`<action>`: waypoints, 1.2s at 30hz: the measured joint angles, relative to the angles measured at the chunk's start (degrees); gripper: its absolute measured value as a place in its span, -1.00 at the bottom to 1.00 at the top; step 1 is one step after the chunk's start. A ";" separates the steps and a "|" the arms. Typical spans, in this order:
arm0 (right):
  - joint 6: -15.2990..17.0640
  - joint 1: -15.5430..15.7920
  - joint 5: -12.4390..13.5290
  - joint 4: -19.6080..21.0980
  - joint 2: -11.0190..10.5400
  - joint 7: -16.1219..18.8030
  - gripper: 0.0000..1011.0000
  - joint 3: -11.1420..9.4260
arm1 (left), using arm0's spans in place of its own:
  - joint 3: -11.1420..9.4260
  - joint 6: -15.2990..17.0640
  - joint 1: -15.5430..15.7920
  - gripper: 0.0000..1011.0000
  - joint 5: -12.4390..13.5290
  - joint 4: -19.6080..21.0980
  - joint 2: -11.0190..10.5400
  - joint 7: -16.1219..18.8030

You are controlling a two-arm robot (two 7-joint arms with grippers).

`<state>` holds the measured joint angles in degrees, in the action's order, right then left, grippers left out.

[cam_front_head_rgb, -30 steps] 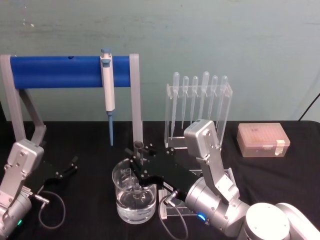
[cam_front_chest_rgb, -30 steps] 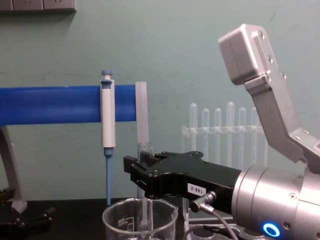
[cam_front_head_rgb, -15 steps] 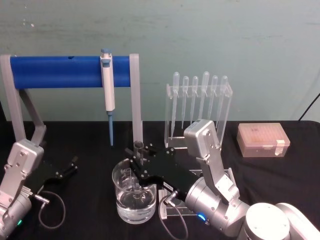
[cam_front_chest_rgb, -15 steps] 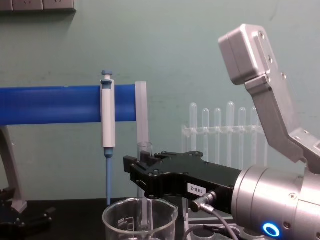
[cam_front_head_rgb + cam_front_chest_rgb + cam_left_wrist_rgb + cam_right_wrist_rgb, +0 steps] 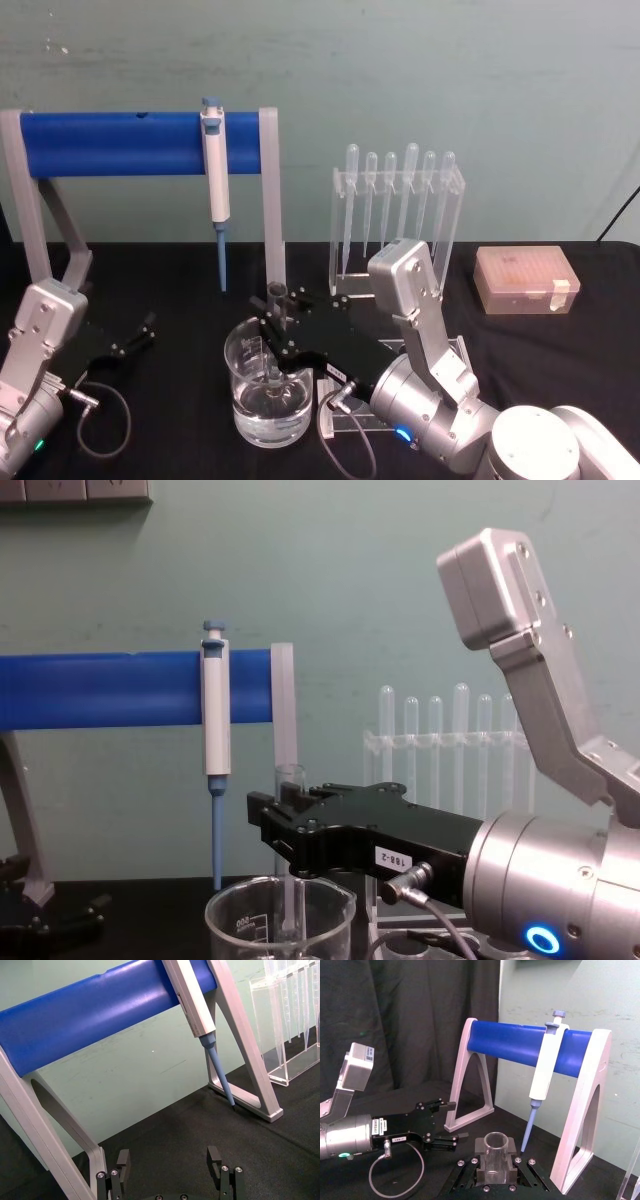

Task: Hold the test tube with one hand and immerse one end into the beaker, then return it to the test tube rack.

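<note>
Item: right claw, clamped on the tube a little below its rim, reaching in level from the right, above the beaker. The high grip, I judge, keeps the fingers clear of the glass wall while the tube hangs plumb for the dip

Item: tube, upright, with its open rim just above the claw. The shaft passes down between the fingers and below the beaker's rim. The lower end is inside the beaker, but whether it meets the liquid I cannot tell

Item: beaker, on the black table, directly under the claw, part filled with clear liquid

Item: left claw, spread wide and empty, parked low at the table's left, well apart from the beaker

Behind: pipettor hung on the blue stand; pipette rack beside it; tip box to the far right
</note>
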<state>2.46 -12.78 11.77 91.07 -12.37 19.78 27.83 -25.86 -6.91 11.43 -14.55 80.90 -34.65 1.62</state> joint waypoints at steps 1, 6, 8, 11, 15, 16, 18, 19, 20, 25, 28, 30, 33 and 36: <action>0.00 0.00 0.00 0.00 0.00 0.00 -0.55 0.00 | 0.00 0.00 0.00 0.98 0.00 0.00 0.00 0.00; 0.00 0.00 0.00 0.00 0.00 0.00 -0.55 0.00 | 0.00 0.00 0.00 0.98 0.00 0.00 0.00 0.00; 0.00 0.00 0.00 0.00 0.00 0.00 -0.55 0.00 | 0.00 0.00 0.00 0.98 0.00 0.00 0.00 0.00; 0.00 0.00 0.00 0.00 0.00 0.00 -0.55 0.00 | 0.00 0.00 0.00 0.98 0.01 0.00 0.00 0.00; 0.00 0.00 0.00 0.00 0.00 0.00 -0.55 0.00 | 0.00 0.00 0.00 0.98 0.00 0.00 0.00 0.00; 0.00 0.00 0.00 0.00 0.00 0.00 -0.55 0.00 | 0.00 0.00 0.00 0.98 0.00 0.00 0.00 0.00; 0.00 0.01 0.00 0.00 0.00 0.00 -0.55 0.00 | 0.00 0.00 0.00 0.98 0.00 0.00 0.00 0.00; 0.00 0.00 0.00 0.00 0.00 0.00 -0.55 0.00 | 0.00 0.00 0.00 0.98 0.00 0.00 0.00 0.00; 0.00 0.00 0.00 0.00 0.00 0.00 -0.55 0.00 | 0.00 0.00 0.00 0.98 0.00 0.00 0.00 0.00; 0.00 0.00 0.00 0.00 0.00 0.00 -0.55 0.00 | 0.00 0.00 0.00 0.98 0.00 0.00 0.00 0.00; 0.00 0.00 0.00 0.00 0.00 0.00 -0.55 0.00 | 0.00 0.00 0.00 0.98 0.00 0.00 0.00 0.00; 0.00 0.00 0.00 0.00 0.00 0.00 -0.55 0.00 | 0.00 0.00 0.00 0.98 0.00 0.00 0.00 0.00; 0.00 0.00 0.00 0.00 0.00 0.00 -0.55 0.00 | 0.00 0.00 0.00 0.98 0.00 0.00 0.00 0.00; 0.00 0.00 0.00 0.00 0.00 0.00 -0.56 0.00 | 0.00 0.00 0.00 0.98 0.00 0.00 0.00 0.00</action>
<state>2.46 -12.78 11.78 91.07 -12.37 19.78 27.83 -25.86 -6.91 11.43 -14.55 80.90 -34.65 1.62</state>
